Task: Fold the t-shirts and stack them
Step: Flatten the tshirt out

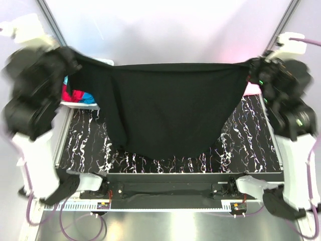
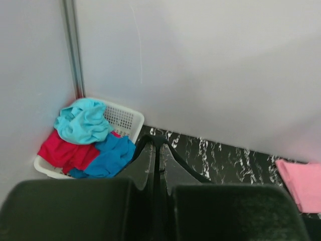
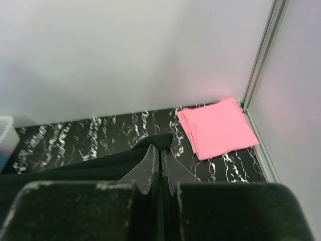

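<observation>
The large black t-shirt [image 1: 165, 113] hangs stretched in the air between both arms, its lower edge sagging down to the table. My left gripper [image 1: 75, 59] is shut on its left top corner, a black fold showing at the tips [image 2: 156, 144]. My right gripper [image 1: 251, 68] is shut on its right top corner [image 3: 159, 141]. A folded pink t-shirt [image 3: 216, 126] lies flat at the table's back right corner. Teal [image 2: 83, 120], red [image 2: 62, 152] and blue [image 2: 108, 156] t-shirts lie crumpled in the white basket [image 2: 125, 119].
The black marbled table [image 1: 251, 145] lies under the hanging shirt. The white lattice basket [image 1: 67, 103] stands at the back left. Metal frame posts [image 3: 261, 55] rise at the back corners, with white walls behind.
</observation>
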`<state>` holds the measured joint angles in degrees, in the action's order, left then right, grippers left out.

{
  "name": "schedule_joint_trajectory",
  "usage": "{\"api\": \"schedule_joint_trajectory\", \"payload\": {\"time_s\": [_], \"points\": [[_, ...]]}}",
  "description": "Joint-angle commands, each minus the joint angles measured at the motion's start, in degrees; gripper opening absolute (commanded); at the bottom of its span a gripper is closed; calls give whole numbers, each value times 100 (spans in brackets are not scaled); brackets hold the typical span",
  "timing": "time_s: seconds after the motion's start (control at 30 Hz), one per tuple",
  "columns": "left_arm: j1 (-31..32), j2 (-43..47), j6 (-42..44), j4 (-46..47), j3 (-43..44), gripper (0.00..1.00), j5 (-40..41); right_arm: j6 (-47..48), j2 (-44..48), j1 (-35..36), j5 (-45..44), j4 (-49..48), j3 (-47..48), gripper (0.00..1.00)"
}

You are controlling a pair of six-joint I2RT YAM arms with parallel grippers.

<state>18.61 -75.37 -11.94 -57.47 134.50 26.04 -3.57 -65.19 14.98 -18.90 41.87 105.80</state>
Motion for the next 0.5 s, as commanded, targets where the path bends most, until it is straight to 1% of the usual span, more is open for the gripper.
{"api": "schedule_joint_trajectory", "payload": {"time_s": [0.0,0.03,0.1,0.2,0.3,0.37,0.4,0.43,0.47], "points": [[29,-1073,-18,97,391,0,112,287,-599,-57,-343,-442,-130,0],[37,-1581,-18,-104,993,0,138,331,-818,-66,-343,-573,-77,0],[37,-1979,-10,-168,1620,0,190,340,-1187,-66,-386,-627,176,0],[11,-2174,-106,-89,1624,0,349,331,-1496,-66,-343,-653,476,0],[37,-2008,-194,-27,1448,0,375,331,-1681,-66,-168,-662,775,0],[151,-1711,-2,8,1159,0,664,331,-1603,-74,-97,-662,758,0],[247,-1596,95,34,1036,0,979,331,-1454,-66,-79,-645,680,0],[300,-1455,244,43,791,0,1130,331,-1357,-66,-62,-645,609,0],[371,-1167,297,61,649,0,1392,296,-1234,-66,-79,-636,539,0]]}}
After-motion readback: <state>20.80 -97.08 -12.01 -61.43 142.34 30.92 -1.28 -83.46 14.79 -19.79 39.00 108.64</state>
